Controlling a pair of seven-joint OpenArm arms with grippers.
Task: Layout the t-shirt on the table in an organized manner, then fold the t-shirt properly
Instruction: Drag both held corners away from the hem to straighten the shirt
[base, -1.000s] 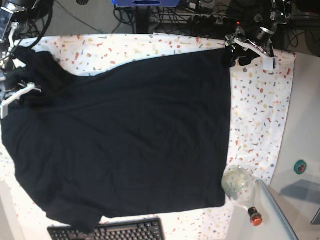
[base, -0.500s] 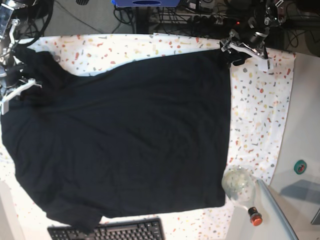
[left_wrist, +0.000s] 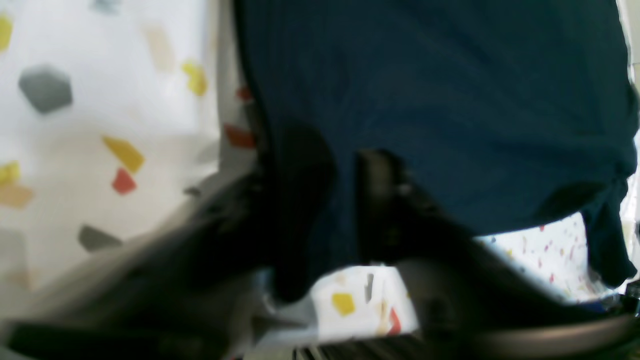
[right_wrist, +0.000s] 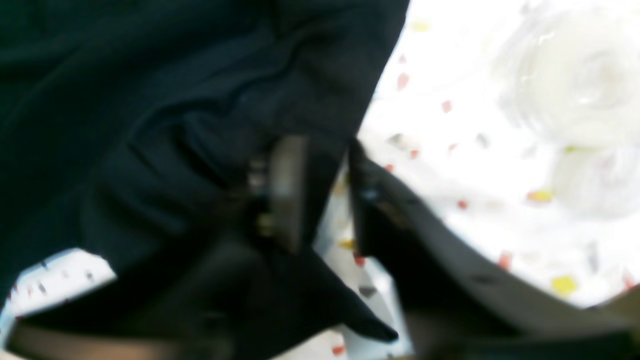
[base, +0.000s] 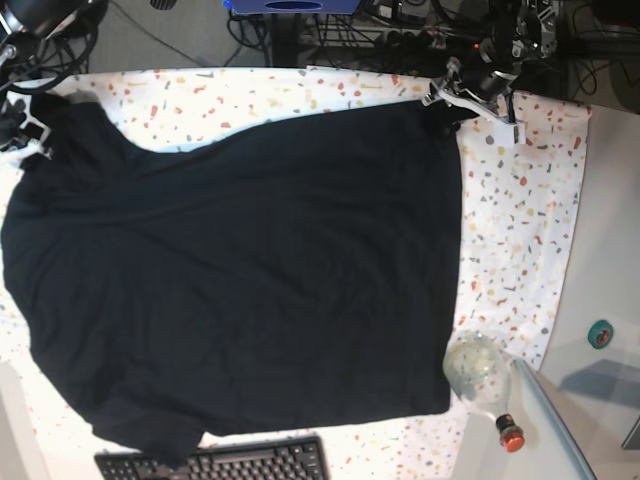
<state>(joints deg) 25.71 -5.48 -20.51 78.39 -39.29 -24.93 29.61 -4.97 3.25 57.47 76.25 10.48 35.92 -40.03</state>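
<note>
Base view: limp, dark t-shirt (base: 240, 280) lies flat on the desk (base: 520, 230); left fingers (left_wrist: 320, 165) are closing around its hem corner, right fingers (right_wrist: 287, 195) part-spread over cloth.

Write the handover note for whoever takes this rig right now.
Left gripper: closing on the hem corner of the t-shirt.
Right gripper: jaws apart at the sleeve end, table showing between them.
The shirt lies spread almost flat on the table, with some wrinkles near the sleeve.
Done: layout, mostly.
Left: smooth the sleeve end, then all the folds.
</note>
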